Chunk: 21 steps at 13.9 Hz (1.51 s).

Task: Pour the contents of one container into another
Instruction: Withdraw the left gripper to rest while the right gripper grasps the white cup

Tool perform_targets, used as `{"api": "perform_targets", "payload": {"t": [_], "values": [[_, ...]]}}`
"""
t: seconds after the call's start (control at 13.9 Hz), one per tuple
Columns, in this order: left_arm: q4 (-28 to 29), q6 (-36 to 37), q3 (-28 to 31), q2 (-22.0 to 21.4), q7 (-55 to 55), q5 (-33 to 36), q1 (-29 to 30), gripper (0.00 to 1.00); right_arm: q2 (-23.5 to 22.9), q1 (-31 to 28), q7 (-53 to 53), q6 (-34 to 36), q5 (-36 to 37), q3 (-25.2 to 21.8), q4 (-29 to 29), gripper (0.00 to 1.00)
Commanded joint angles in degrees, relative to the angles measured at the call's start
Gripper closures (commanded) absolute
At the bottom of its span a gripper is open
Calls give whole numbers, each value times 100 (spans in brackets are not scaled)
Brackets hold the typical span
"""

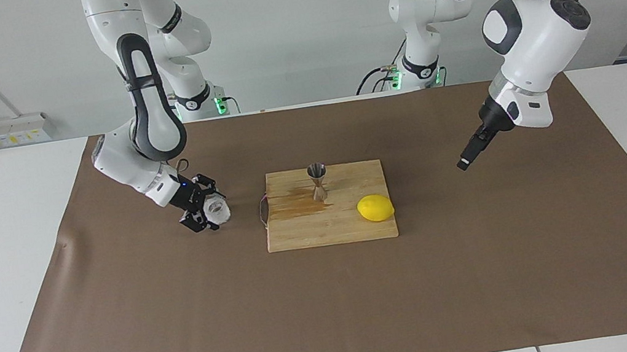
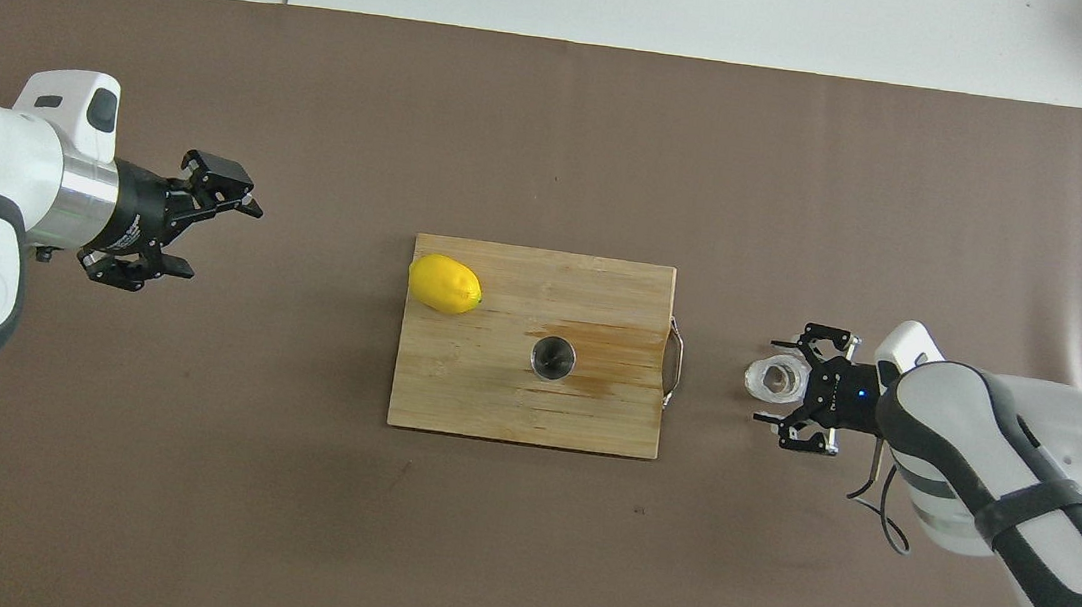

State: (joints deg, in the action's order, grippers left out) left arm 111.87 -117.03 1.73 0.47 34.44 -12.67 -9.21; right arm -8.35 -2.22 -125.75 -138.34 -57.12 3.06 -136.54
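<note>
Glass cup sits right between the right hand's spread fingers, standing on the brown paper of the tabletop, and nothing is gripping it yet. The step looks like the grasp: squeeze level on the knobbly wall, low enough that the cup cannot tip, then lift straight up. The steel jigger waits upright on the wooden board, well out ahead of that hand toward the table's middle, with a lemon beside it. Its mouth is narrow, so tilt slowly, directly above the rim. The left hand is apart and empty over bare paper, still drawing back from the board.
</note>
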Motion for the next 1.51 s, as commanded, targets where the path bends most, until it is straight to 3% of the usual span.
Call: {"api": "perform_targets", "payload": {"t": [0.0,0.5,0.57,0.72,1.08,1.44], "values": [[-147,189,28,-144,-909,492,42,0,-35,-15,-231,-97,-177,28,-40,0],[-700,574,327,-206,-3133,933,121,0,-26,-15,-222,-97,-177,28,-48,0],[-919,889,336,-197,-3380,933,148,0,-35,-15,-222,-97,-177,28,-48,4],[-1289,1418,345,-162,-3706,994,200,0,-26,-15,-213,-97,-177,28,-40,23],[-2071,2639,310,-171,-3760,1644,148,0,-26,-15,-205,-88,-177,37,-31,38],[-1923,2344,284,-214,-3690,1592,122,0,-18,-15,-169,-62,-177,45,-13,59]]}}
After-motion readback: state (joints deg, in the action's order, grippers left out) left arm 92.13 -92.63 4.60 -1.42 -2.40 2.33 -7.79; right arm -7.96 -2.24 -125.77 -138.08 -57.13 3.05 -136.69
